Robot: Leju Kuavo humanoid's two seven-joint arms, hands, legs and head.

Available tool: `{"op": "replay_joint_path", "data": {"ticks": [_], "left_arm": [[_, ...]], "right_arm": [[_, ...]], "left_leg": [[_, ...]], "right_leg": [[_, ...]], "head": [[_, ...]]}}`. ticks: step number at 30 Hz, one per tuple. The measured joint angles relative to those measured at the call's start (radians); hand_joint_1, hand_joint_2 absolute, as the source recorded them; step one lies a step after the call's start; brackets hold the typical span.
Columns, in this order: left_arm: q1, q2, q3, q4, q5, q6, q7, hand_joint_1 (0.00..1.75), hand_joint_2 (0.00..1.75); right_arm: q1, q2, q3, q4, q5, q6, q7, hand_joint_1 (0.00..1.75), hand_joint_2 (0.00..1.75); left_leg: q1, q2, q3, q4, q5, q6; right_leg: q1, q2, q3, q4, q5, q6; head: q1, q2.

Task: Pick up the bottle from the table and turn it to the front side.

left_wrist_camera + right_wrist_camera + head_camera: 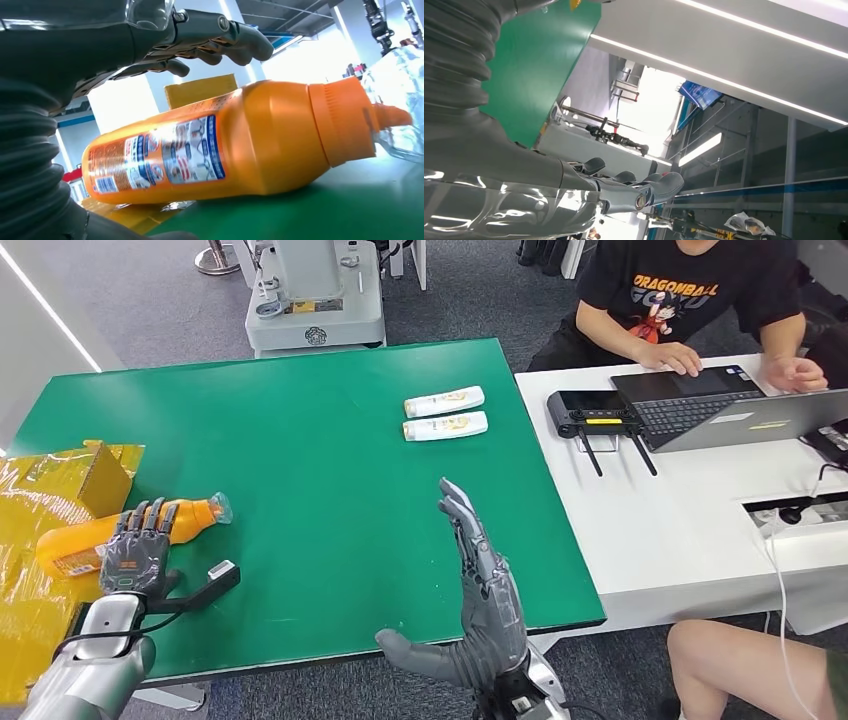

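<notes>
An orange bottle point(190, 517) lies on its side at the left of the green table point(320, 480), its cap pointing right and its base on a yellow plastic bag. My left hand point(135, 550) is spread over the bottle's middle. In the left wrist view its fingers point(220, 37) arch just above the bottle point(225, 145) with a gap showing, and the printed label faces the camera. My right hand point(485, 590) stands upright over the table's front edge with flat, straight fingers and holds nothing. The right wrist view shows its fingers point(634, 192) extended.
Two white tubes point(444, 401) point(445, 426) lie side by side at the far right of the green table. A yellow bag point(35, 490) and a cardboard box point(103, 478) crowd the left edge. A person works at a laptop point(740, 410) on the white table point(660, 530) to the right.
</notes>
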Motion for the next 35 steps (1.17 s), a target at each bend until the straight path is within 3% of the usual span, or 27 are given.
{"op": "replay_joint_path", "data": {"ticks": [6,9,11,13,15,17,23,28,31,35], "left_arm": [[0.054,-0.001,0.049,-0.091,-0.001,0.002,-0.016,0.0,1.75],[0.114,-0.008,0.108,-0.232,0.005,0.003,-0.088,0.0,1.75],[0.162,-0.031,0.175,-0.367,0.031,0.004,-0.195,0.0,1.75],[0.207,-0.076,0.269,-0.516,0.115,0.004,-0.375,0.0,1.75],[0.246,-0.133,0.361,-0.67,0.282,0.005,-0.544,0.0,1.75],[0.274,-0.18,0.409,-0.808,0.476,0.005,-0.613,0.0,1.75],[0.303,-0.27,0.389,-1.123,0.988,0.004,-0.635,0.0,1.75],[0.321,-0.298,0.198,-1.135,1.452,-0.079,-0.607,0.0,1.75],[0.348,-0.313,0.091,-1.112,1.538,-0.183,-0.522,0.0,1.75],[0.393,-0.333,0.014,-1.084,1.519,-0.313,-0.4,0.0,1.75]], "right_arm": [[0.0,0.0,0.001,0.0,0.0,-0.003,0.001,0.0,1.75],[0.001,0.0,0.005,0.0,-0.001,-0.008,0.003,0.0,1.75],[0.0,0.0,0.009,0.001,-0.004,-0.013,0.004,0.0,1.75],[0.0,0.0,0.014,0.004,-0.013,-0.018,0.005,0.0,1.75],[-0.003,0.0,0.019,0.009,-0.024,-0.024,0.004,0.0,1.75],[-0.005,0.0,0.024,0.014,-0.039,-0.036,-0.002,0.0,1.75],[-0.01,-0.006,0.039,0.032,-0.067,-0.095,-0.037,0.0,1.75],[0.037,-0.012,0.039,-0.002,-0.014,-0.156,-0.029,0.0,1.75],[0.067,-0.015,0.038,-0.04,0.021,-0.16,-0.001,0.0,1.75],[0.085,-0.015,0.037,-0.075,0.042,-0.146,0.026,0.0,1.75]], "left_leg": [[0.0,0.0,0.0,0.0,0.0,0.0],[0.0,0.0,0.0,0.0,0.0,0.0],[0.0,0.0,0.0,0.0,0.0,0.0],[0.0,0.0,0.0,0.0,0.0,0.0],[0.0,0.001,0.0,0.0,-0.001,0.0],[0.0,0.001,0.0,0.0,-0.001,-0.001],[0.0,-0.003,0.001,0.0,-0.001,-0.001],[0.0,-0.003,0.001,0.0,-0.001,-0.001],[0.0,-0.001,0.001,0.0,-0.001,0.0],[-0.001,0.0,0.001,0.0,-0.002,0.0]], "right_leg": [[0.0,0.0,0.0,0.0,0.0,0.0],[0.0,0.0,0.0,0.0,0.0,0.0],[0.0,0.0,0.0,0.0,0.0,0.0],[0.0,0.0,0.0,0.0,0.0,0.0],[0.0,0.001,0.0,-0.001,0.0,0.0],[0.0,0.002,0.0,-0.001,0.0,0.0],[0.0,-0.003,0.001,-0.001,0.0,0.0],[0.0,-0.004,0.002,-0.001,0.0,0.0],[0.0,-0.001,0.001,-0.001,0.0,0.0],[0.0,0.0,0.001,-0.001,0.0,0.0]], "head": [[0.0,0.0],[0.0,0.0],[0.0,0.0],[0.0,0.0],[0.0,0.0],[0.0,0.0],[0.0,0.0],[0.0,0.0],[0.0,0.0],[0.0,0.0]]}}
